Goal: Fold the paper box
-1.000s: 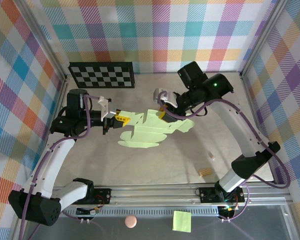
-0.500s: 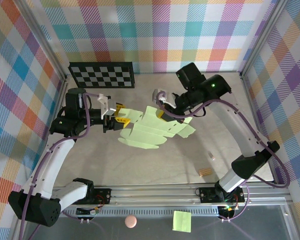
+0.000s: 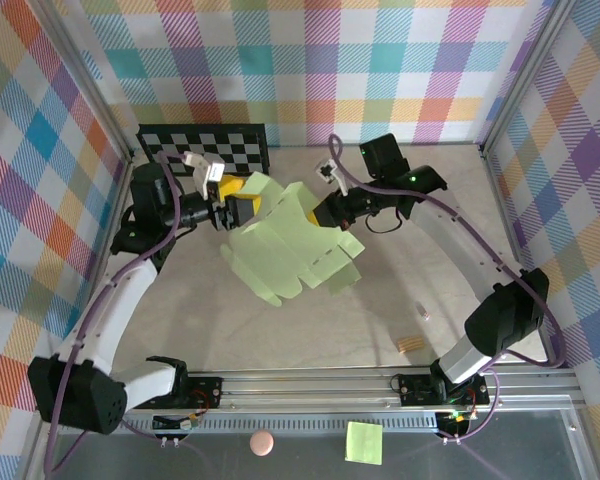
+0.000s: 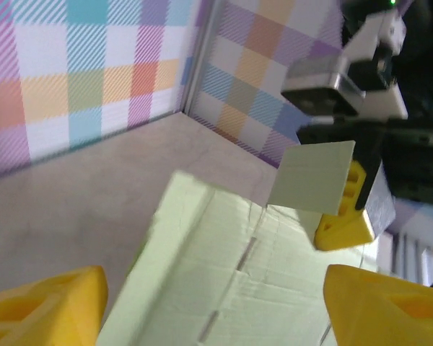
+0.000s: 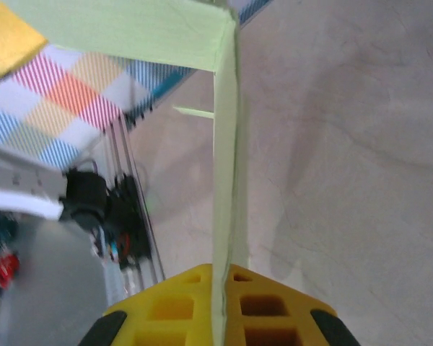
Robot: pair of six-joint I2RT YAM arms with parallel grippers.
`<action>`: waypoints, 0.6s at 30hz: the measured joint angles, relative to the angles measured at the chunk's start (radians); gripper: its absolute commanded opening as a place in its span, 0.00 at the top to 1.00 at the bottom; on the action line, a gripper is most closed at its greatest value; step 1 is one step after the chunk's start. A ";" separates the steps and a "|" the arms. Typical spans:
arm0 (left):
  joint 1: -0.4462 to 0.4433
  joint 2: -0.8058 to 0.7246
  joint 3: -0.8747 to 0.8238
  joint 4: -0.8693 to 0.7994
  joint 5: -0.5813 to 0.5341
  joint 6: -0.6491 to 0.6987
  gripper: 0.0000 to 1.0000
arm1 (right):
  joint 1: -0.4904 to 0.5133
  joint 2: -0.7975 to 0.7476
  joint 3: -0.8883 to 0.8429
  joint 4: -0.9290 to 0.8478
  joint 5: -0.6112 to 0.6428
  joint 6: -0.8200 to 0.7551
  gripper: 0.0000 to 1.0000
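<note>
The paper box (image 3: 292, 248), a pale lime-green creased cut-out, hangs tilted above the table's middle. My right gripper (image 3: 322, 212) is shut on its upper right flap. In the right wrist view the yellow fingers (image 5: 180, 306) pinch the card's thin edge (image 5: 224, 180). My left gripper (image 3: 240, 198) stands open at the box's upper left edge. In the left wrist view its yellow fingertips (image 4: 47, 306) sit wide apart, with the creased card (image 4: 224, 267) between and beyond them. The right gripper's yellow finger (image 4: 344, 216) shows there holding a flap (image 4: 314, 176).
A checkerboard (image 3: 205, 148) lies at the back left by the plaid walls. A small wooden piece (image 3: 410, 344) and a tiny white bit (image 3: 424, 313) lie at the front right. A green sticky note (image 3: 364, 441) and a pink ball (image 3: 261, 442) rest beyond the front rail.
My left gripper has opened, let go of the box and moved toward the back. The right gripper has lowered the box a little and tipped it up.
</note>
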 measured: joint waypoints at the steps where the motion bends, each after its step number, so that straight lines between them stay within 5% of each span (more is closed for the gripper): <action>1: 0.003 0.020 0.000 0.017 -0.001 -0.038 0.28 | -0.009 0.000 -0.031 0.057 -0.012 0.065 1.00; 10: 0.005 0.128 -0.063 0.223 -0.002 -0.347 0.39 | -0.079 0.017 -0.361 0.585 -0.047 0.600 1.00; 18: 0.002 0.164 -0.122 0.257 -0.021 -0.415 0.40 | -0.108 0.082 -0.437 0.632 -0.002 0.658 1.00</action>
